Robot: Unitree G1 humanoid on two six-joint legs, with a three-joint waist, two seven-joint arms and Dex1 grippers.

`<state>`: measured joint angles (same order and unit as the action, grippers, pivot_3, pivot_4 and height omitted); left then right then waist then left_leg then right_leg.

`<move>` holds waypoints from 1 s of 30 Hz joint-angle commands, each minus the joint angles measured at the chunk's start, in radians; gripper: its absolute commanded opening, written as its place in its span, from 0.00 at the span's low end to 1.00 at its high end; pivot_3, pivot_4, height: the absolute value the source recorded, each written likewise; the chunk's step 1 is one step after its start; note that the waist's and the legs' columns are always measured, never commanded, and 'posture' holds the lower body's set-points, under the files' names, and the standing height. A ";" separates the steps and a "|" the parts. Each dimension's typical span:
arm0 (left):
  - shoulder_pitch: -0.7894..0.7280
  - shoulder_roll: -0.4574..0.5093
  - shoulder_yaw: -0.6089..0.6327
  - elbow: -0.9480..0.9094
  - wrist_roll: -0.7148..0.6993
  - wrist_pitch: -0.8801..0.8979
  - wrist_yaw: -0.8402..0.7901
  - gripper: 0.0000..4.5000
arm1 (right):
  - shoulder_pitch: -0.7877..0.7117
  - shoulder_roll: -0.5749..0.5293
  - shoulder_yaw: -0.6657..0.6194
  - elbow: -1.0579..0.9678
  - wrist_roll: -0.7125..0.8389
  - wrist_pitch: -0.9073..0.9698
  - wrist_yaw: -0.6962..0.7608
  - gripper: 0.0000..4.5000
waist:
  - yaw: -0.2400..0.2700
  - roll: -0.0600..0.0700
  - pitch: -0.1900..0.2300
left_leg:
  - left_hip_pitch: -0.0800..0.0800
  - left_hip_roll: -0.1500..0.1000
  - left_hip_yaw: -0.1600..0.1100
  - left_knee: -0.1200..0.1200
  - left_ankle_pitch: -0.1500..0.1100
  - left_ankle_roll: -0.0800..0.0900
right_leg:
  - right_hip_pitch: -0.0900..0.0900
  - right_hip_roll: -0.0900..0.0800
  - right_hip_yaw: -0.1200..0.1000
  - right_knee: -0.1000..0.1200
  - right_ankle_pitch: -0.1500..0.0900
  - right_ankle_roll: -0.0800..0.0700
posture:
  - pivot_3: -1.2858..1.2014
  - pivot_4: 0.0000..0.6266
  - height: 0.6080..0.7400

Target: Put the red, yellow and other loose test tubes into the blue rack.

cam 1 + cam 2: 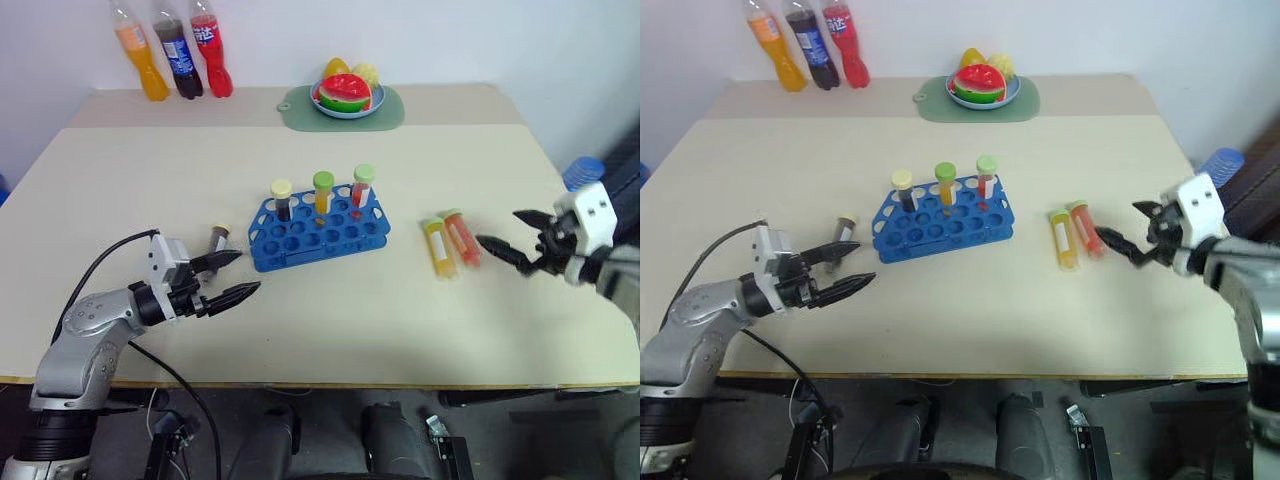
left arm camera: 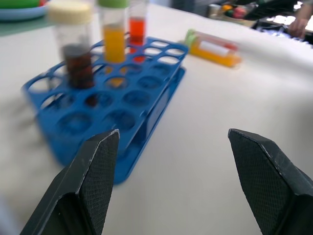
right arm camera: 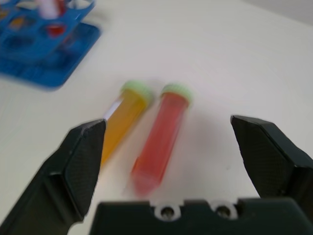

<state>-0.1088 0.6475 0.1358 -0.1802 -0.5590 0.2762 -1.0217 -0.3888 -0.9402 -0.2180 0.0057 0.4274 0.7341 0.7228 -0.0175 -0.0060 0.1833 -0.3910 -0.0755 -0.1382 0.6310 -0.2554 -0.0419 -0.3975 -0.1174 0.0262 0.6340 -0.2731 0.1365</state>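
1. Two loose test tubes lie side by side on the table (image 1: pixel 330 330), right of the blue rack (image 1: pixel 318 228): a yellow tube (image 1: pixel 438 247) and a red tube (image 1: pixel 462 238), both green-capped, just beside each other.
2. A third loose tube, the dark tube (image 1: pixel 219 240), lies on the table just left of the blue rack.
3. The blue rack sits near the table's middle and holds three upright tubes in its back row: dark liquid with a cream cap, orange with a green cap, red with a green cap.
4. The right hand (image 1: pixel 508 238) hovers just right of the red tube, fingers spread wide, holding nothing.
5. The left hand (image 1: pixel 232 275) hangs beside the dark tube, fingers apart and empty.
6. At the far edge stand three soda bottles (image 1: pixel 178 48) and a green mat (image 1: pixel 343 112) bearing a plate of fruit (image 1: pixel 346 92).
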 commanded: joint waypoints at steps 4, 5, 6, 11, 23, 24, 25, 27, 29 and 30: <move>-0.037 -0.018 -0.047 -0.030 0.011 -0.007 -0.010 0.82 | -0.395 0.013 0.205 0.313 -0.104 0.263 -0.009 1.00 | 0.001 0.000 0.000 | -0.001 0.000 0.001 -0.001 0.000 0.000 | -0.002 0.000 0.000 -0.001 0.000 0.000 | 0.52 0.24 1.00; -0.040 -0.020 -0.051 -0.030 0.013 -0.007 -0.009 0.82 | -0.438 0.022 0.228 0.357 -0.119 0.279 -0.007 1.00 | 0.001 0.000 0.000 | -0.001 0.000 0.002 -0.001 0.000 0.000 | -0.002 0.000 0.000 -0.001 0.000 0.000 | 0.52 0.24 1.00; -0.044 -0.024 -0.056 -0.031 0.013 -0.007 -0.008 0.82 | -0.480 0.031 0.260 0.404 -0.137 0.285 0.009 1.00 | 0.001 0.000 0.000 | -0.002 0.000 0.002 -0.002 0.000 0.000 | -0.003 0.000 0.000 -0.001 0.000 0.000 | 0.52 0.24 1.00; -0.028 -0.039 -0.062 -0.060 0.008 -0.004 0.013 0.82 | -0.619 0.076 0.370 0.603 -0.215 0.262 0.089 1.00 | 0.002 0.000 0.000 | -0.004 0.000 0.003 -0.001 0.000 0.000 | -0.004 0.000 0.000 -0.002 0.000 0.000 | 0.52 0.24 1.00; 0.076 -0.037 -0.025 -0.145 -0.004 0.001 0.077 0.82 | -0.694 0.156 0.448 0.842 -0.359 0.122 0.180 1.00 | -0.002 0.001 0.000 | -0.006 -0.001 0.003 -0.001 0.000 0.000 | -0.008 0.001 0.000 0.000 0.000 0.000 | 0.52 0.24 1.00; 0.082 -0.036 -0.023 -0.151 -0.005 0.002 0.081 0.82 | -0.694 0.163 0.449 0.853 -0.367 0.116 0.182 1.00 | -0.002 0.000 0.000 | -0.006 -0.001 0.003 -0.001 0.000 0.000 | -0.008 0.001 0.000 0.000 0.000 0.000 | 0.52 0.24 1.00; 0.088 -0.034 -0.022 -0.156 -0.006 0.003 0.084 0.82 | -0.694 0.171 0.453 0.862 -0.377 0.109 0.186 1.00 | -0.003 0.000 0.000 | -0.006 -0.001 0.003 -0.001 0.000 0.000 | -0.008 0.001 0.000 0.000 0.000 0.000 | 0.52 0.24 1.00; 0.095 -0.033 -0.019 -0.163 -0.008 0.004 0.089 0.83 | -0.689 0.186 0.460 0.876 -0.399 0.095 0.192 0.94 | -0.002 0.000 0.000 | -0.006 -0.001 0.003 -0.001 0.000 0.000 | -0.008 0.001 0.000 0.000 0.000 0.000 | 0.52 0.24 1.00; 0.099 -0.034 -0.017 -0.166 -0.008 0.006 0.094 0.84 | -0.682 0.198 0.467 0.887 -0.420 0.077 0.197 0.80 | -0.002 0.001 0.000 | -0.006 -0.001 0.003 -0.001 0.000 0.000 | -0.007 0.001 0.000 0.000 0.000 0.000 | 0.52 0.24 1.00; 0.100 -0.034 -0.016 -0.166 -0.008 0.007 0.095 0.84 | -0.680 0.201 0.467 0.894 -0.427 0.070 0.201 0.71 | -0.002 0.000 0.000 | -0.006 -0.001 0.003 0.000 0.000 0.000 | -0.007 0.001 0.000 0.000 0.000 0.000 | 0.52 0.24 1.00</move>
<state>-0.0117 0.6084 0.0982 -0.3149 -0.5555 0.2823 -0.9306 -1.0601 -0.7459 0.2431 0.8832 0.0156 0.8153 0.9124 -0.0192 -0.0056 0.1833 -0.3970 -0.0766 -0.1351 0.6307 -0.2554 -0.0420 -0.4048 -0.1166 0.0262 0.6341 -0.2726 0.1365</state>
